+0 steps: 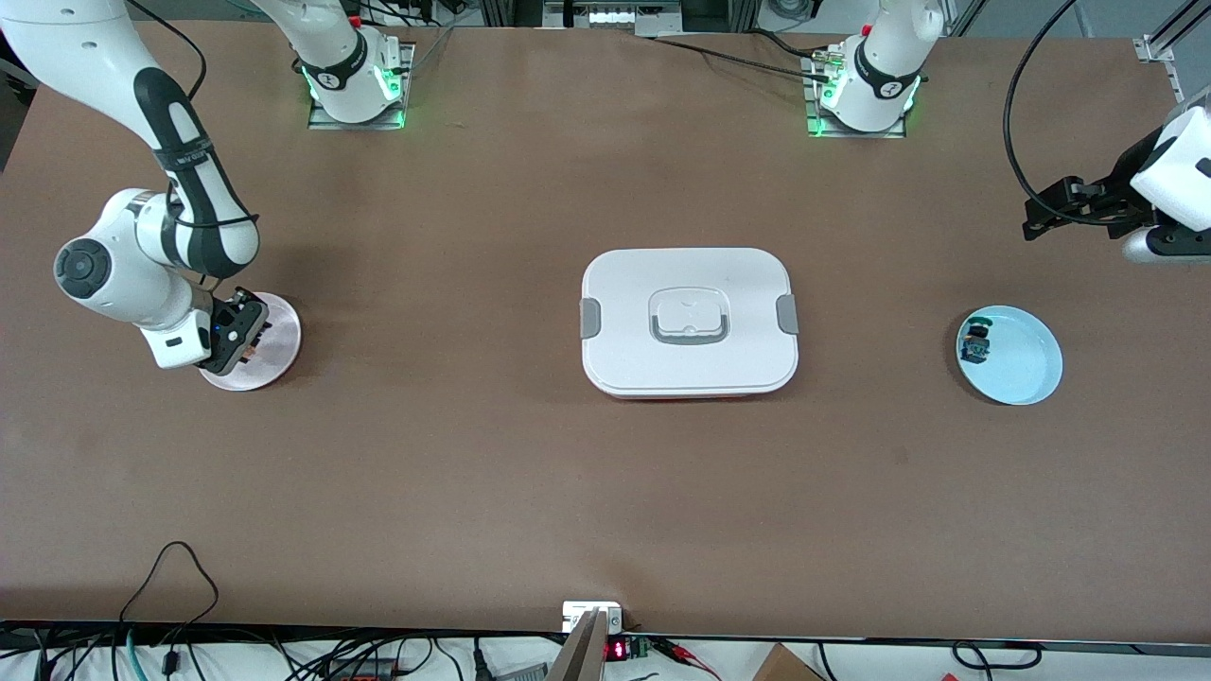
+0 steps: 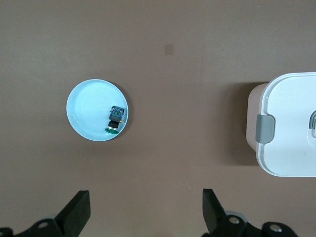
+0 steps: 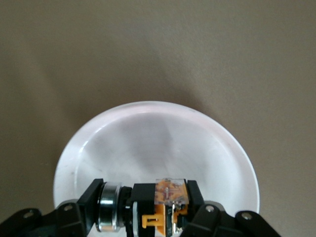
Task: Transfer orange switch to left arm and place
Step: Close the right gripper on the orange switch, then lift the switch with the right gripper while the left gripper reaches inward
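Gripping the orange switch (image 3: 165, 207) between its fingers (image 3: 91, 197), the right gripper (image 1: 248, 333) is sitting low over the pink plate (image 1: 279, 326) at the right arm's end of the desk (image 1: 473, 473); the switch is lying sideways just above the plate's bowl. Left gripper (image 2: 145, 215) is hanging high at the left arm's end, fingers (image 2: 79, 210) spread wide apart and holding nothing, over bare desk beside the blue plate (image 1: 1026, 364) carrying a small blue-green component (image 1: 975, 342). White box (image 1: 689, 322) is sitting mid-desk, between the two plates.
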Available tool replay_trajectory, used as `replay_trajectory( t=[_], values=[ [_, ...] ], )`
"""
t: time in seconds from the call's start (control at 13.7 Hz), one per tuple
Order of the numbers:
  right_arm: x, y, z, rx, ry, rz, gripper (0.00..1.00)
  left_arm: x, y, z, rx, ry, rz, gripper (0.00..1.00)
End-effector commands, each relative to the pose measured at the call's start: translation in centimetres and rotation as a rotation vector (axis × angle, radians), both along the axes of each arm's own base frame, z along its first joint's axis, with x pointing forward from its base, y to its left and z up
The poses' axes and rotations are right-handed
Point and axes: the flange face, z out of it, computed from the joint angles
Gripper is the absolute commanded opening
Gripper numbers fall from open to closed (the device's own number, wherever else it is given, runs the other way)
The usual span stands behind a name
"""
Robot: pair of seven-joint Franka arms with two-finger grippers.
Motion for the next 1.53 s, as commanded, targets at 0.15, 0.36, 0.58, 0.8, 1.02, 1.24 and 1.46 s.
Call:
replay_trajectory(
  t=[0.15, 0.36, 0.58, 0.8, 1.02, 1.24, 1.46],
  values=[
    [0.9, 5.7, 6.9, 0.105, 0.084, 0.084, 0.05, 0.3, 0.1, 0.5, -0.018, -0.003, -0.005, 1.00],
    [2.2, 11.0, 11.6, 0.285, 0.151, 0.132, 0.03, 0.3, 0.1, 0.5, -0.018, -0.002, -0.005, 1.00],
    [3.4, 16.9, 15.1, 0.443, 0.147, 0.199, 0.03, 0.3, 0.0, 0.5, -0.020, -0.002, -0.007, 1.00],
    [3.2, 22.4, 17.4, 0.633, 0.148, 0.183, 0.03, 0.1, 0.0, 0.4, -0.021, 0.012, -0.005, 1.00],
    [3.1, 27.7, 19.7, 0.787, 0.107, 0.162, 0.03, 0.0, -0.1, 0.3, -0.024, 0.021, -0.005, 1.00],
    [2.3, 33.5, 21.2, 0.934, 0.060, 0.123, 0.02, -0.3, -0.7, 0.2, -0.097, 0.046, 0.002, 1.00],
    [0.7, 40.0, 22.5, 1.046, 0.000, 0.082, 0.02, -0.4, -1.9, -2.6, -0.192, 0.182, -0.004, 1.00]
  ],
)
